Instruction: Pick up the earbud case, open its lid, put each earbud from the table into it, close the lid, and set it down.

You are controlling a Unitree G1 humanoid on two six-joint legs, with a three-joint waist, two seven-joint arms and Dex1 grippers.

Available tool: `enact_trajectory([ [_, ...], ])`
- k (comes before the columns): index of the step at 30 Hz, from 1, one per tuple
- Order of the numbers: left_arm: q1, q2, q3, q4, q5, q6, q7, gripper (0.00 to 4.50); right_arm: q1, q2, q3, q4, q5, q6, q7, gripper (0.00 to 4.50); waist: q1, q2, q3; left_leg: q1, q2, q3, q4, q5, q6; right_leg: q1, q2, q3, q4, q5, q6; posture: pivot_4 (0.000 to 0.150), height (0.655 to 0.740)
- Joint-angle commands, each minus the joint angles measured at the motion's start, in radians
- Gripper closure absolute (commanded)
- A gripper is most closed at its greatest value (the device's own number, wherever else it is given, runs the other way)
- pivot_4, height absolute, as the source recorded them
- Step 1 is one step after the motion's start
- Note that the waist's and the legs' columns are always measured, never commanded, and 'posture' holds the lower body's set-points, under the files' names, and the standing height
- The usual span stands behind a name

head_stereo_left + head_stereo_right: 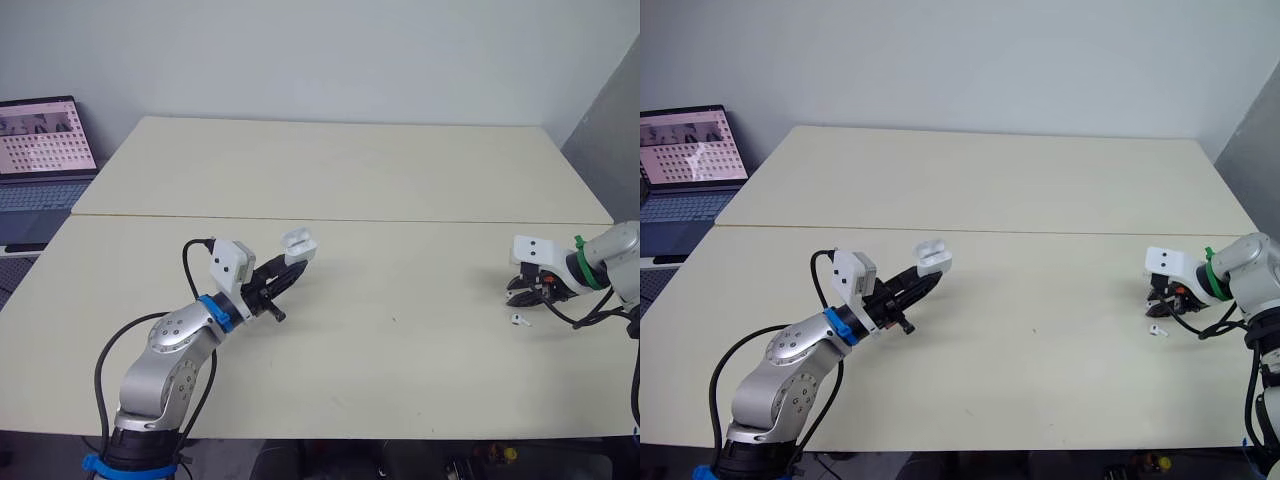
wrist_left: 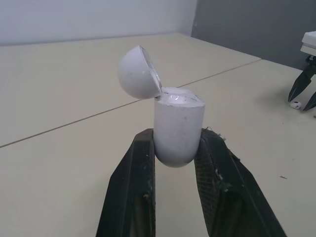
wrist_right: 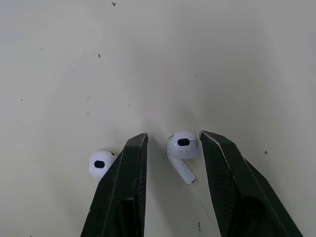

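Jaws of left gripper (image 2: 175,134) clenched on one glossy white rounded earbud case (image 2: 178,126), domed lid (image 2: 138,72) flipped open, above the matte cream table (image 1: 400,180), right gripper (image 3: 173,134) jaws spread on that table around one stemmed earbud (image 3: 181,143), second earbud (image 3: 100,163) just outside

Stem of the second earbud (image 3: 100,163) behind the right pincer (image 3: 174,136)

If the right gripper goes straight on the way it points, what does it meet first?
Probably the earbud between the open fingers of the right gripper, then the table; depth is unclear.
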Motion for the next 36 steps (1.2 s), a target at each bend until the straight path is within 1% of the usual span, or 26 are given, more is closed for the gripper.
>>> enact_trajectory([
  [1,0.0,0.008,0.018,-0.062,-0.014,-0.001,0.01,3.78,-0.034,0.006,-0.002,0.032,-0.02,-0.035,-0.004,2.79,0.0,0.0,0.0,0.0,0.0,0.0,0.0,0.0,0.0,0.0,0.0,0.0,0.0,0.0,0.0,0.15,0.74],
  [7,0.0,0.011,0.025,-0.068,-0.015,0.007,0.014,3.78,-0.068,0.034,0.002,0.117,-0.053,-0.077,-0.029,2.79,0.0,0.0,0.0,0.0,0.0,0.0,0.0,0.0,0.0,0.0,0.0,0.0,0.0,0.0,0.0,0.15,0.74],
  [12,0.0,0.013,0.026,-0.068,-0.015,0.008,0.016,3.78,-0.076,0.03,0.006,0.165,-0.072,-0.108,-0.029,2.79,0.001,0.0,0.0,0.0,0.0,0.0,0.0,0.0,0.0,0.001,0.0,0.0,0.0,0.0,0.0,0.15,0.74],
  [26,-0.02,0.008,0.019,-0.048,-0.011,0.002,0.011,3.78,-0.064,0.018,-0.001,0.176,-0.088,-0.128,-0.018,2.79,0.001,0.0,0.0,0.0,0.0,-0.001,0.001,0.0,0.0,0.002,0.0,0.0,0.0,0.0,0.0,0.15,0.74],
  [29,-0.023,0.006,0.015,-0.048,-0.01,0.001,0.011,3.78,-0.059,0.02,-0.006,0.173,-0.084,-0.125,-0.023,3.34,0.001,0.0,0.0,0.0,0.0,-0.001,0.001,0.0,0.0,0.002,0.0,0.0,0.0,0.0,0.0,0.15,0.74],
  [31,-0.025,0.004,0.013,-0.046,-0.009,0.001,0.011,3.78,-0.052,0.012,-0.006,0.168,-0.085,-0.127,-0.021,4.0,0.001,0.0,0.0,0.001,0.0,-0.001,0.002,0.0,0.0,0.002,0.0,0.0,0.0,0.0,0.0,0.15,0.74],
  [32,-0.026,0.004,0.012,-0.045,-0.009,0.0,0.01,3.78,-0.049,0.009,-0.009,0.166,-0.084,-0.125,-0.019,4.1,0.001,0.0,0.0,0.001,0.0,-0.001,0.002,0.0,0.0,0.002,0.0,0.0,0.0,0.0,0.0,0.15,0.74],
  [35,-0.027,0.003,0.011,-0.042,-0.009,-0.002,0.008,3.78,-0.047,0.005,-0.02,0.153,-0.072,-0.114,-0.014,4.1,0.001,0.0,0.0,0.001,0.0,-0.001,0.003,0.0,0.0,0.003,0.0,0.0,0.0,0.0,0.0,0.15,0.74],
  [36,-0.029,0.001,0.009,-0.037,-0.007,-0.005,0.007,3.78,-0.043,0.016,-0.041,0.117,-0.041,-0.082,-0.002,4.1,0.001,0.0,0.0,0.001,0.0,-0.001,0.003,0.0,0.0,0.003,0.0,0.0,0.0,0.0,0.0,0.15,0.74],
])
